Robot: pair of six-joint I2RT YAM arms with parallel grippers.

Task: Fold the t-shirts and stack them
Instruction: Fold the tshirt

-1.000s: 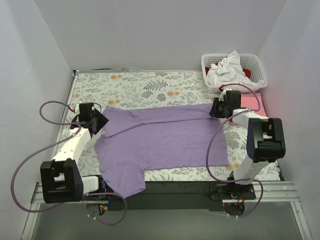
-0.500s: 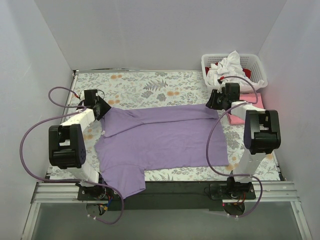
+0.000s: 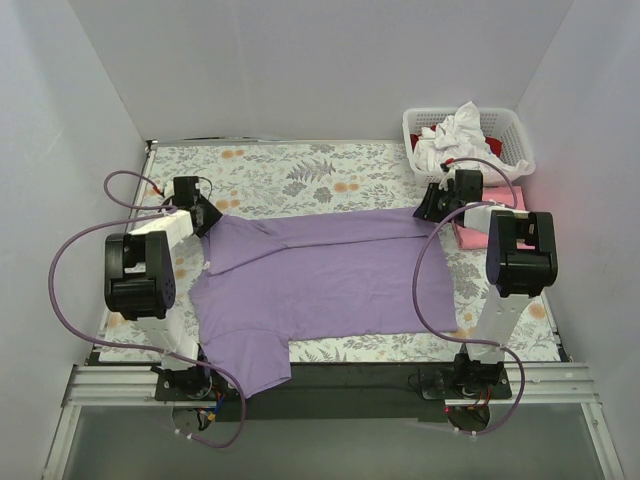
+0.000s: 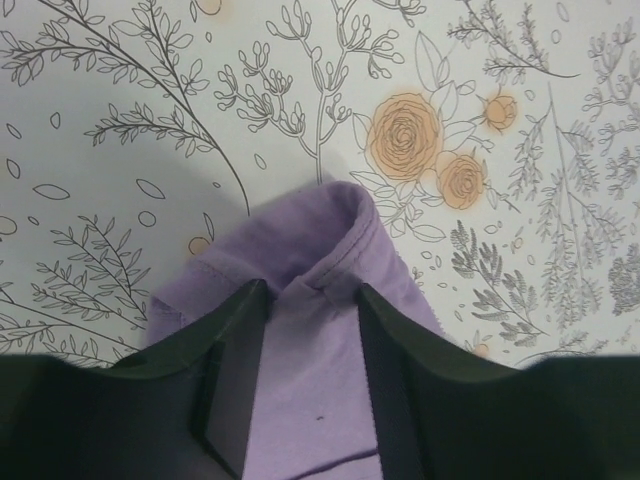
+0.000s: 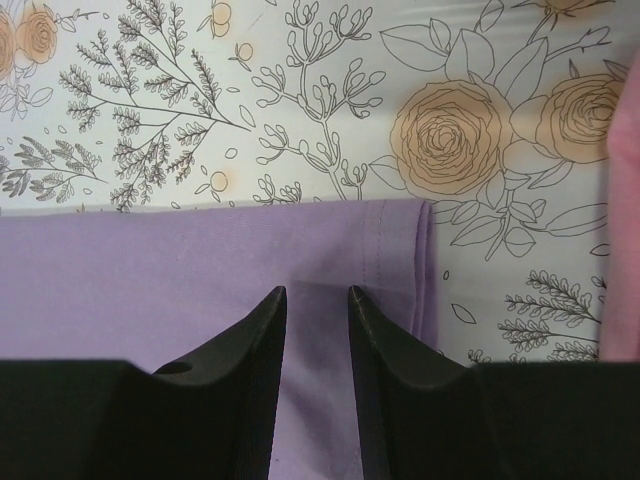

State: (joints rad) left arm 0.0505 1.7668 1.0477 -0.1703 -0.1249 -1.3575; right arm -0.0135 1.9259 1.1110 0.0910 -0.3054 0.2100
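A large lavender t-shirt (image 3: pixel 320 275) lies spread on the floral cloth, one sleeve hanging over the near edge. My left gripper (image 3: pixel 205 215) is at its far left corner. In the left wrist view its jaws stand apart (image 4: pixel 310 290) with a bunched hem of the lavender shirt (image 4: pixel 320 225) between the tips. My right gripper (image 3: pixel 430 203) is at the far right corner, jaws apart (image 5: pixel 317 292) over flat lavender fabric (image 5: pixel 200 270). A folded pink t-shirt (image 3: pixel 495 205) lies just right of it. White (image 3: pixel 450 135) and red (image 3: pixel 492 147) t-shirts sit in the basket.
The white lattice basket (image 3: pixel 512 125) stands at the far right corner. The floral cloth (image 3: pixel 300 175) covers the table. White walls close in on the left, back and right. The pink shirt's edge shows in the right wrist view (image 5: pixel 625 200).
Both arms have stretched farther out and both grippers have moved slightly toward the back wall along the shirt's far corners. The lavender shirt has hardly shifted.
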